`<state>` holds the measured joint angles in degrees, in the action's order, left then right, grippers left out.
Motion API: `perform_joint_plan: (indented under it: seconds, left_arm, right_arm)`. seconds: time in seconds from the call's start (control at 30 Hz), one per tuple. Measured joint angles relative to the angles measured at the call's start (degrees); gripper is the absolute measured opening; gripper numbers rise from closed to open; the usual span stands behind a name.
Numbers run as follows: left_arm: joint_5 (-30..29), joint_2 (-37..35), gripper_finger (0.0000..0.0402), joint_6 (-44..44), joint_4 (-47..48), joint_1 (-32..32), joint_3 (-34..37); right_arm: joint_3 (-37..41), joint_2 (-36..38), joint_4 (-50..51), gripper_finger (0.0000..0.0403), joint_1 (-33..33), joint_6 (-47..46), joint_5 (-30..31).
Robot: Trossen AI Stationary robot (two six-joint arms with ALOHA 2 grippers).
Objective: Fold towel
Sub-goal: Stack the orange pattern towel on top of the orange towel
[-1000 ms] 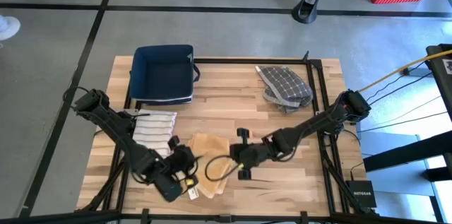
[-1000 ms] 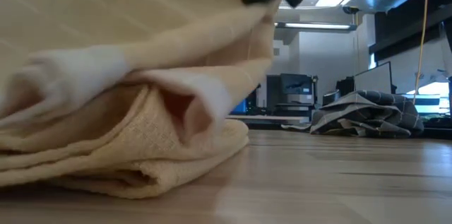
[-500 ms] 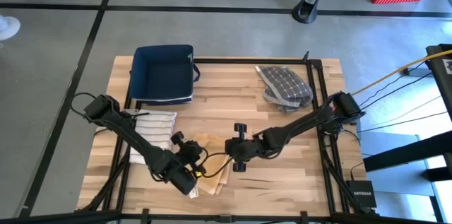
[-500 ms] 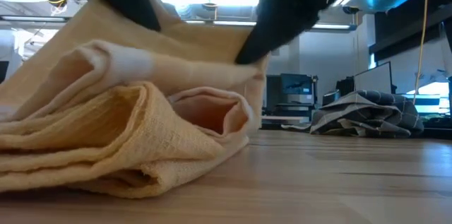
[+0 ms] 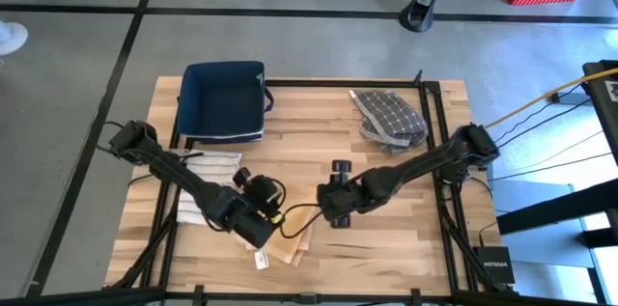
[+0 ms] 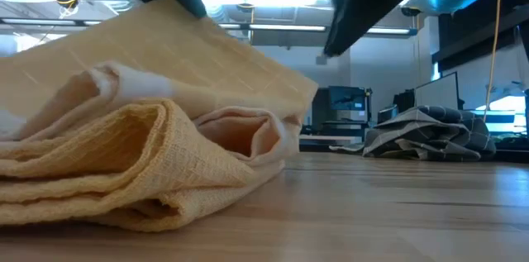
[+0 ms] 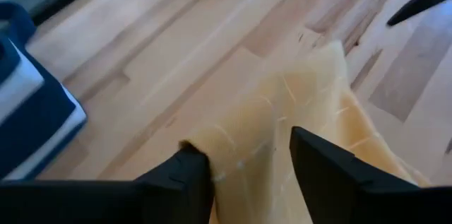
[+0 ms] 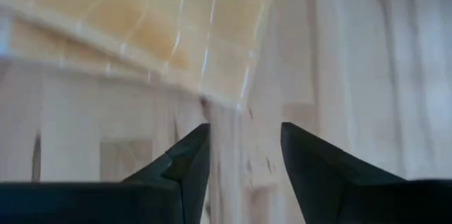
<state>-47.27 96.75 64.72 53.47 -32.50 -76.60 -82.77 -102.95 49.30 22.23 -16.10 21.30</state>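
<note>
Both grippers are hovering with fingers spread and nothing between them: the left gripper [image 5: 263, 211] directly over the yellow towel [image 5: 290, 246], the right gripper [image 5: 333, 211] just beside its edge. Folded in layers, that towel is lying near the table's [image 5: 386, 248] front edge.

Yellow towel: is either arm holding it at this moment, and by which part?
Nothing is held. Both sets of jaws stand open: the left gripper hovers over the yellow towel fold, and the right gripper is just clear of its edge.

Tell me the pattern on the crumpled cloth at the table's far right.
Grey cloth with a light grid check, clearest in the high view.
</note>
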Motion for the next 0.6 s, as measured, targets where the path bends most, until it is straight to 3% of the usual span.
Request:
perform_joint_plan:
  seconds: [0.23,0.43,0.6]
  left_arm:
    - [-1.08,-2.48,0.0168,-2.88,0.74,-0.12,0.13]
    - [5.01,-1.12,0.0165,1.97,0.18,0.7,2.59]
    - [6.07,-1.51,0.0165,0.58,0.08,2.35,3.63]
  right_arm:
    - [2.97,3.49,2.64,0.0181,4.73,-2.07,5.91]
    - [10.6,3.45,-8.66,0.0182,7.16,-3.84,7.06]
    - [16.03,3.4,-15.82,0.0182,7.05,-7.74,5.98]
